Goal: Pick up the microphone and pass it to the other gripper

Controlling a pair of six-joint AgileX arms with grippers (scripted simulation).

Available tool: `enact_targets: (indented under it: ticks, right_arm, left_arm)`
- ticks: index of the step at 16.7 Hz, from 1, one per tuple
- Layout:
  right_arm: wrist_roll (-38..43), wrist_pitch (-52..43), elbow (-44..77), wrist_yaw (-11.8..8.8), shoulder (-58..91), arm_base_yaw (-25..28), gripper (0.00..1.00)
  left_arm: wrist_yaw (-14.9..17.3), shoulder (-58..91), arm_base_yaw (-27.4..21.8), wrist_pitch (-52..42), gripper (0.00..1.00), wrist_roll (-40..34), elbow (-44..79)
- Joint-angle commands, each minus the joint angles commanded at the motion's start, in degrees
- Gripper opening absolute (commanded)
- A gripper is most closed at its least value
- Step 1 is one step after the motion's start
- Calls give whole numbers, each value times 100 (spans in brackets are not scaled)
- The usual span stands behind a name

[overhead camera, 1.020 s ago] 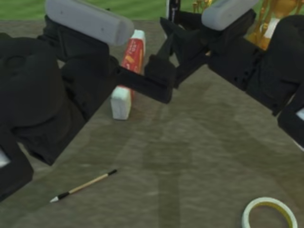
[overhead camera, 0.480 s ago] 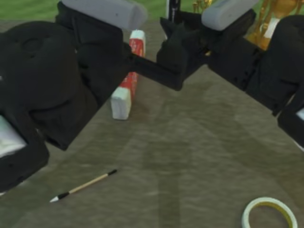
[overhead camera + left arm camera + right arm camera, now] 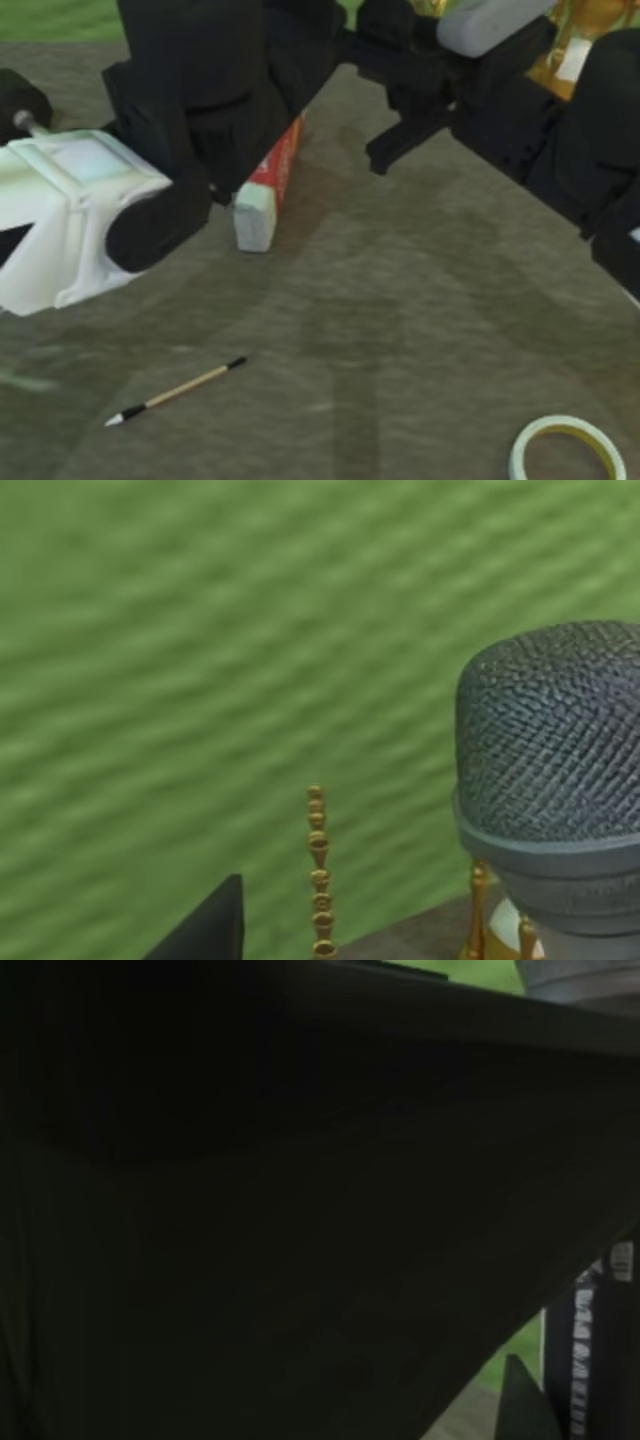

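Table (image 3: pixel 420 330): box (image 3: pixel 268 190), stick (image 3: pixel 175 391), tape (image 3: pixel 566 452).

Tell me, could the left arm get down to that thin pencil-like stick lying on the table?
Probably yes. The stick lies alone on bare table at the left, nothing on or beside it. The left arm is raised toward the far edge, so it would have to swing back.

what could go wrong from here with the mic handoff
1. Both arms crowd the table's far edge in the top view, the left arm almost against the right arm, so they could collide.
2. The left arm hangs over the red-and-white box and might knock it on the way down.
3. The microphone head fills the left wrist view, but no view shows a grip on it, and the right wrist view is dark, so alignment is hard to confirm.
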Motion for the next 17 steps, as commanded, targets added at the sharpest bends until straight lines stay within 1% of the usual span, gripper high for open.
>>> enact_targets:
  ticks: [4, 17]
  right_arm:
    - [0, 0, 0, 0, 0, 0, 0]
    - [0, 0, 0, 0, 0, 0, 0]
  left_arm:
    - [7, 19, 7, 5, 100, 1, 16]
    - [7, 19, 7, 5, 2, 1, 16]
